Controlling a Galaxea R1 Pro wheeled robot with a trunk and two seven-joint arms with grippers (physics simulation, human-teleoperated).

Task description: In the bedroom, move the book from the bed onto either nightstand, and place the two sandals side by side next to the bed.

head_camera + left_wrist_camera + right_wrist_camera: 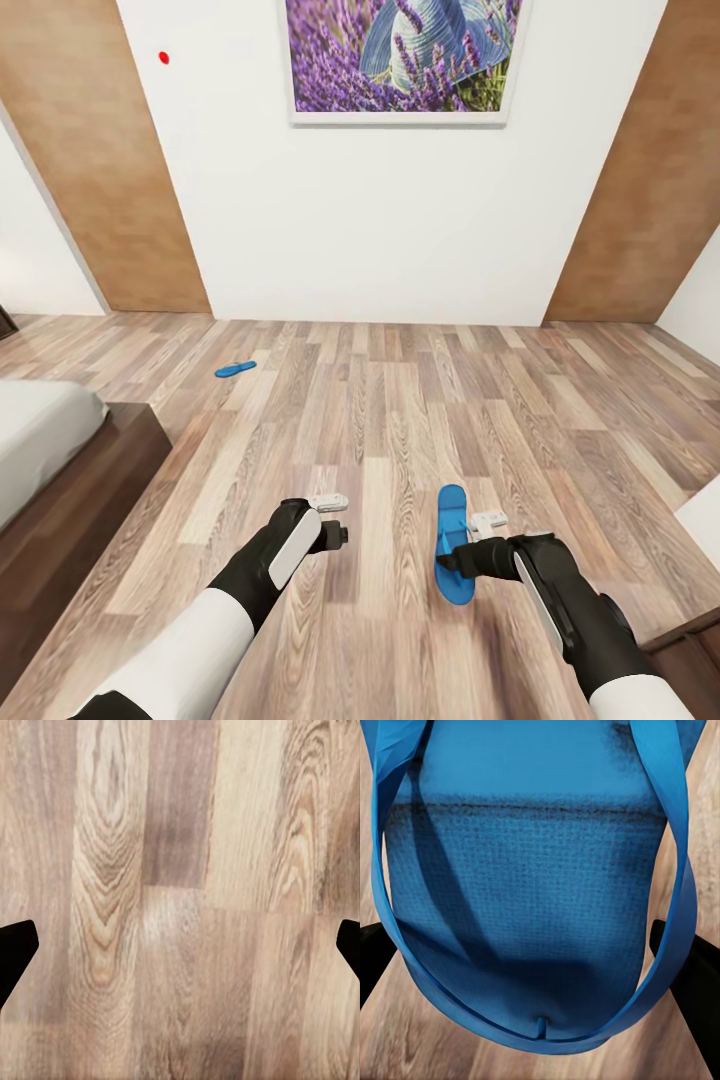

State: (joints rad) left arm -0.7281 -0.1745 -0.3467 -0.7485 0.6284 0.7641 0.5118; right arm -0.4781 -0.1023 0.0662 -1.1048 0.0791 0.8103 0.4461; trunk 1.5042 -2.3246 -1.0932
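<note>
Sandal (452,543) of bright blue clamped in right gripper (462,560), jaws closed on its strap, sole hanging just above plank floor (400,430); in right wrist view, sandal (532,877) seen close, strap looping between dark fingertips (690,982). Left gripper (338,518) empty, jaws spread wide over bare floor (180,900). Second sandal (235,369) flat on floor, well apart, beyond corner of bed (60,470).

A blue sandal (532,892) spreads from the centre toward twelve o'clock, its thong strap (679,870) looping down to six o'clock. Dark jaws stand at eight and four o'clock, flanking it, over wood-plank floor (405,1042).
</note>
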